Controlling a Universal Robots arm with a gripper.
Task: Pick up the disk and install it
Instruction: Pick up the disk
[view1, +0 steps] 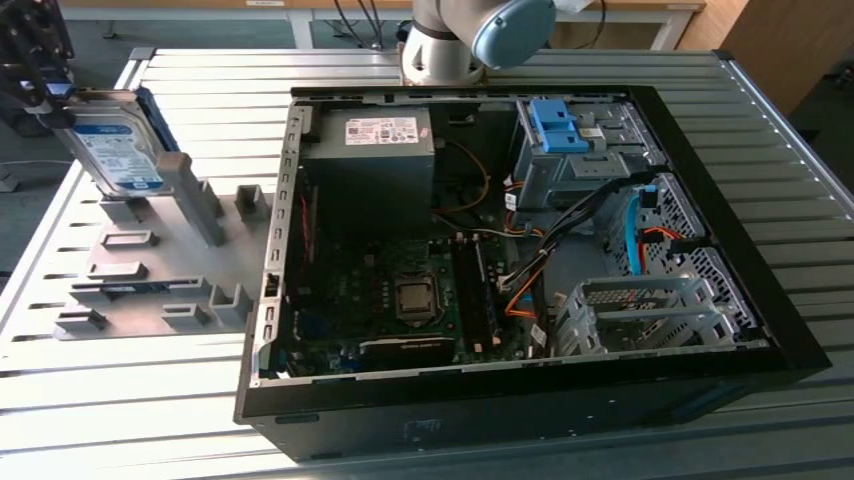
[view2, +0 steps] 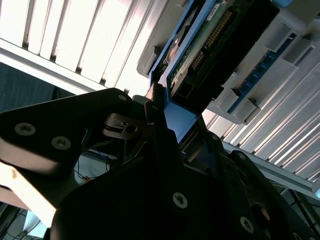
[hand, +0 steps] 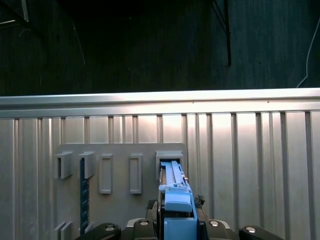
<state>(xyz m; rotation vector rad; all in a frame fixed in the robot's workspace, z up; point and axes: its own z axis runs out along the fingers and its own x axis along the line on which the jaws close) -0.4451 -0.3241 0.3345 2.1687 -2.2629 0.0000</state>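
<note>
While the black gripper (view1: 47, 95) clamps its blue plastic bracket (hand: 177, 205), the flat silver disk (view1: 118, 150) hangs upright.

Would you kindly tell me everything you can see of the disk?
The disk is a flat silver metal drive with a white-and-blue label and a blue plastic bracket along its edges. The second wrist view shows its green circuit board. It stands on edge, slightly tilted, at the exterior view's left, over a slot of the grey fixture. The gripper clamps its upper end.
</note>
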